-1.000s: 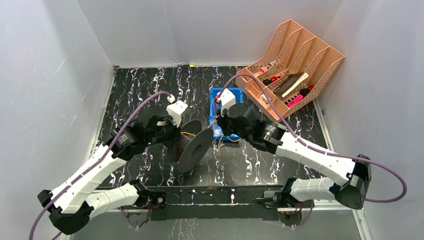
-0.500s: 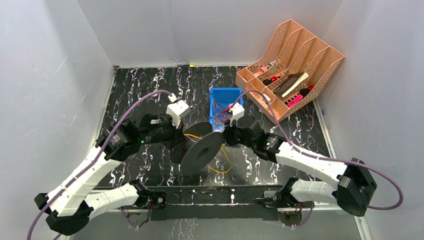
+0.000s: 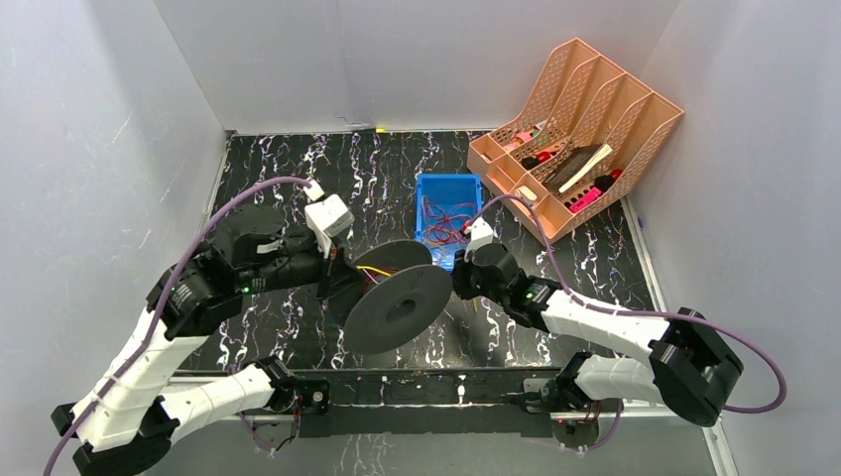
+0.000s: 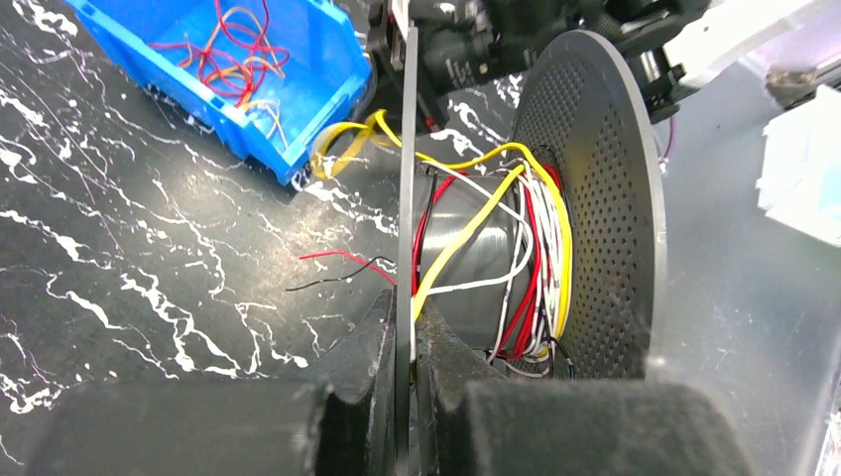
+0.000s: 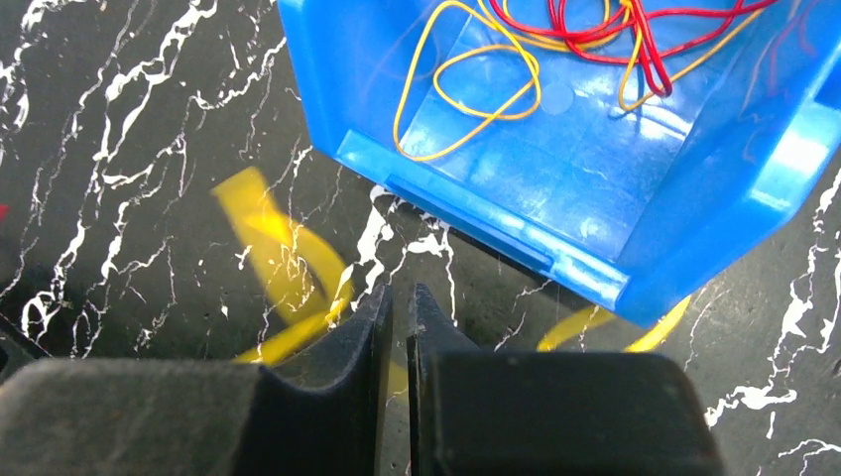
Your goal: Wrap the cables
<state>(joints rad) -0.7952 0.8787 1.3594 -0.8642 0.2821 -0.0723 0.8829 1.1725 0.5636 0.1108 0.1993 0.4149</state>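
While the left tool (image 4: 405, 322) is clamped shut on the thin edge of one flange of the black plastic spool (image 3: 399, 307), the reel is held tilted over the black white-veined desk (image 3: 278, 164) at the middle of the overhead frame, presumably so that its hub is free to take turns. Yellow, red and white cables (image 4: 526, 248) lie wound loosely round that hub. One yellow cable (image 5: 288, 248) trails onto the desk just in front of the blue plastic bin (image 5: 466, 193) (more loose red and yellow wires (image 5: 595, 30) lie inside). The right tool (image 5: 401, 302) sits over that strand, jaws almost together. The blurred yellow meets the slit, yet I cannot tell whether it is pinched. My guess is that it feeds slack toward the reel.
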